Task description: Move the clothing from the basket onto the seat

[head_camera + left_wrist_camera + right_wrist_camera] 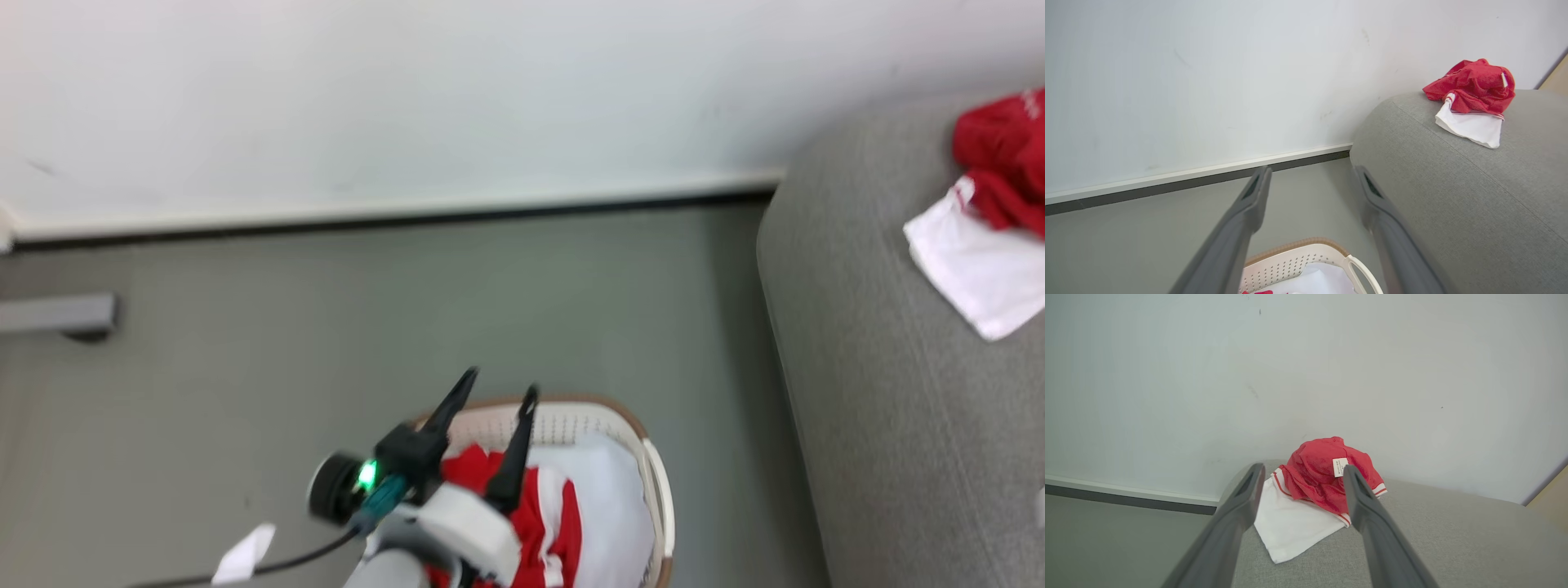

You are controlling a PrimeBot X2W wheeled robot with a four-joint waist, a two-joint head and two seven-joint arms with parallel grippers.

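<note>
Left gripper (502,382): my 2 long dark fingers stand apart with nothing between them. In the head view they point up and away over the far rim of the laundry basket, above the clothes inside it.
Left wrist: a green light (367,474) glows on the housing behind my fingers, and a dark cable (302,560) trails toward the lower left.
Right gripper (1303,468): my 2 fingers are spread and empty. They aim at the clothing on the sofa, which lies beyond the tips.
Laundry basket (563,423): oval and cream-white, with a perforated wall, a brown rim and a white handle on the side toward the sofa. It stands on the floor near the sofa's rounded end.
Clothing in the basket (563,510): red and white fabric fills it. The white part lies toward the sofa, the red part beneath my left wrist.
Clothing on the sofa (1474,85): 1 crumpled red bundle rests on a white panel edged with red stripes. A small white tag shows on the red in the right wrist view. It sits on the sofa's top, close to the wall.
Sofa (882,392): grey woven upholstery, set against the wall.
Floor (408,302): grey-green. A white tag is attached to the cable.
Wall (490,98): white, with a pale baseboard (392,211).
</note>
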